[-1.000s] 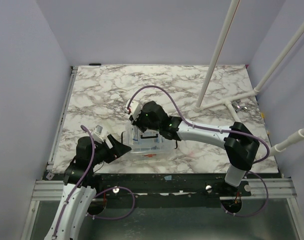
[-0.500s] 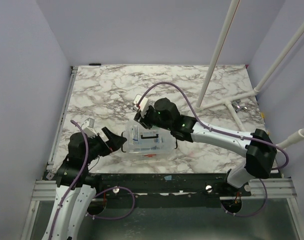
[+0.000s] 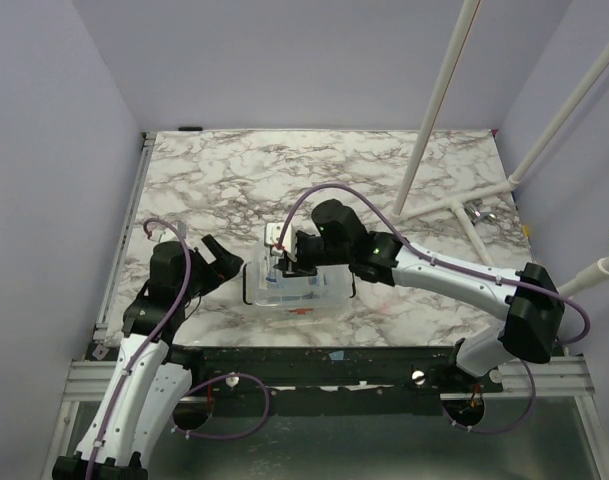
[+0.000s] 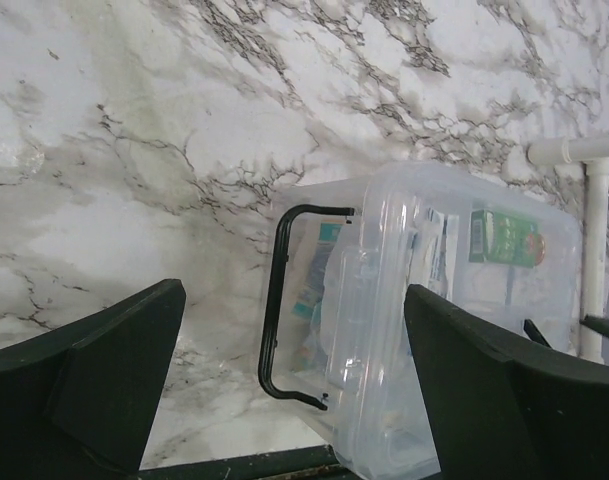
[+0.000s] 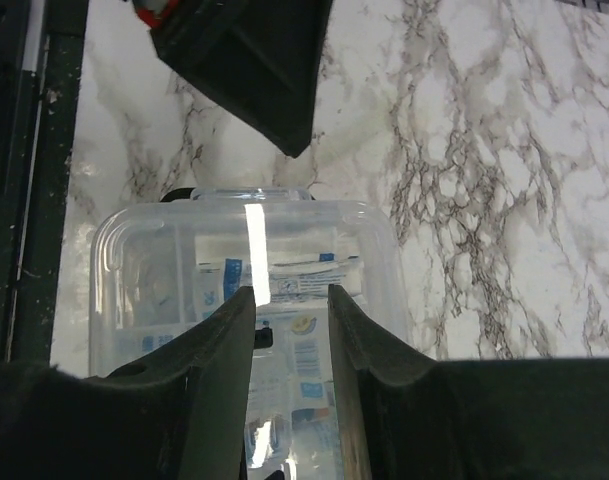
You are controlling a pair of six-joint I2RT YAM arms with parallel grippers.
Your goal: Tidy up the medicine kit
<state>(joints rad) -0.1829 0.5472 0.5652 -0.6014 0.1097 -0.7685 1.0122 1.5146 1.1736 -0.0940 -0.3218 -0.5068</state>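
1 medicine kit (image 3: 296,287), clear plastic, toward near edge of table (image 3: 384,180); we judge it light, rigid, slick, so take by black handle (image 4: 274,300). Left gripper (image 3: 227,265) gaping beside it; right gripper (image 5: 291,295) part-open over lid (image 5: 244,215), empty.

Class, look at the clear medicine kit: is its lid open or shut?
Shut: the medicine kit has its lid lying flat on top, packets visible through it.

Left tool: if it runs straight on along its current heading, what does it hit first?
The medicine kit, lying directly ahead of the left tool, probably its black handle side first. Depth is unclear, but nothing shows in between.
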